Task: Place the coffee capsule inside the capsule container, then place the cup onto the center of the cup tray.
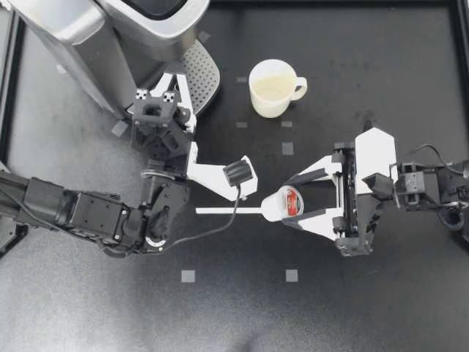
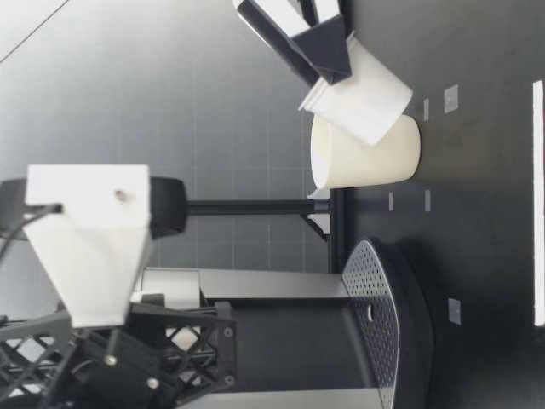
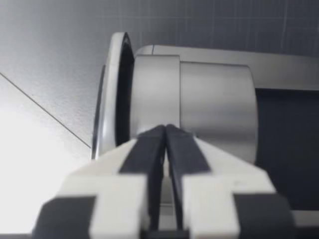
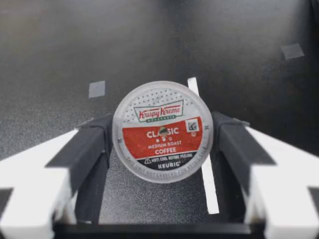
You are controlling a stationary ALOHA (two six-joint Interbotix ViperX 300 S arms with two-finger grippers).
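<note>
Clenched on the coffee capsule [image 1: 282, 204], my right gripper [image 1: 287, 202] holds it just right of the frame's centre, lid toward my wrist. The cup [image 1: 272, 88] stands at upper centre, beside the cup tray [image 1: 205, 73]. My left gripper [image 1: 171, 76], pressed closed and empty, points at the coffee machine [image 1: 102, 29] at upper left.

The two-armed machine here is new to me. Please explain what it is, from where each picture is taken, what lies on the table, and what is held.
It is a robot with two arms at a dark table. One camera looks down from above, one looks across at table height, one sits on each wrist. On the table stand a coffee machine and a white cup. The right gripper holds a coffee capsule between its fingers; the left gripper is shut, empty, pointing at the machine.
</note>
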